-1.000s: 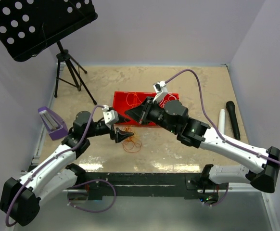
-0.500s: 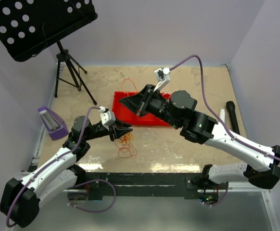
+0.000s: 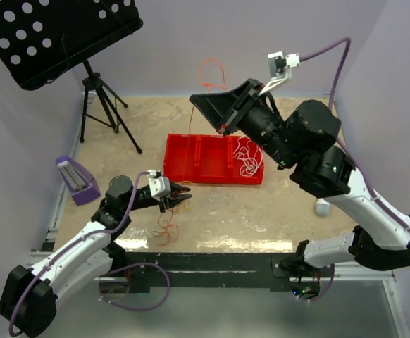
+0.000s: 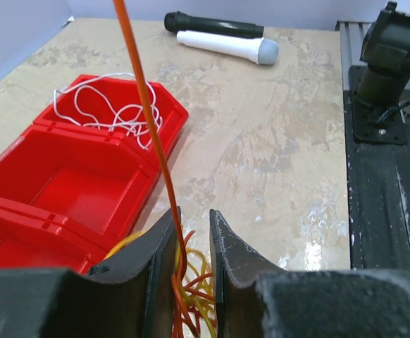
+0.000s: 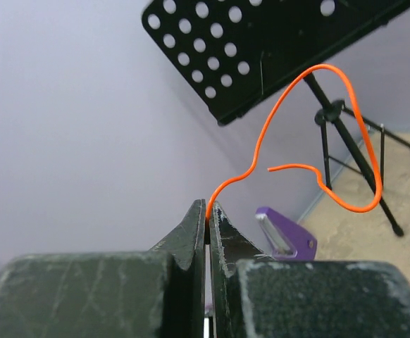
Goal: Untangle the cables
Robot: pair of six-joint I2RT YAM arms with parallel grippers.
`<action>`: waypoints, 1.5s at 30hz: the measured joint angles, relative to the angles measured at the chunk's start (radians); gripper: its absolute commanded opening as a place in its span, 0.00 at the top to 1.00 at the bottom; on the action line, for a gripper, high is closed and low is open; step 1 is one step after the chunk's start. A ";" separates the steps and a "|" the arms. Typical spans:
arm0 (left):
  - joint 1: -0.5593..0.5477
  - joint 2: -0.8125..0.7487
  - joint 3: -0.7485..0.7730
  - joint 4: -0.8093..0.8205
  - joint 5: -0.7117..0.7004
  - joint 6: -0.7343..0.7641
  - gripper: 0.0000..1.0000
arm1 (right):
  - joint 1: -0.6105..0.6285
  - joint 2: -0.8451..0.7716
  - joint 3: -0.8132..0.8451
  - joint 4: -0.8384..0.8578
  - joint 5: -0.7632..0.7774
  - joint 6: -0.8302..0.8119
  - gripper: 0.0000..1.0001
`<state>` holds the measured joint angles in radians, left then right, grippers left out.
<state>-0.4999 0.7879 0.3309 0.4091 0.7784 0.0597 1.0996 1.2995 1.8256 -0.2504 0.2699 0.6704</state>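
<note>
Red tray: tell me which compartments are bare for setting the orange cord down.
The red tray's left and middle compartments are bare. Its right one holds the white cord. It's crowded in front: the left gripper has the orange cord and a tangle loose between its fingers.

Red tray [image 3: 198, 156]; music stand [image 3: 57, 35]; microphones [image 4: 219, 26]

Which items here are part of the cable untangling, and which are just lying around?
Part of the job:
- orange cable, pinched in the right pincer
- orange tangle at the left pincer
- white cable in the red tray

Lying about:
- music stand
- purple metronome
- black microphone
- white microphone
</note>
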 measured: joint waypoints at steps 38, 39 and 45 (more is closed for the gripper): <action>0.000 -0.048 -0.061 -0.119 -0.017 0.291 0.91 | 0.000 -0.104 0.278 -0.124 0.533 -0.263 1.00; 0.000 -0.048 -0.052 -0.145 -0.027 0.304 0.91 | 0.000 -0.139 0.187 -0.130 0.536 -0.226 1.00; 0.002 -0.048 0.065 -0.277 -0.065 0.408 0.91 | 0.000 -0.234 -0.378 -0.212 0.488 0.032 1.00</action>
<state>-0.4980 0.7403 0.3962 0.1322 0.7132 0.4675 1.0996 1.0653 1.4475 -0.4622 0.7574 0.7025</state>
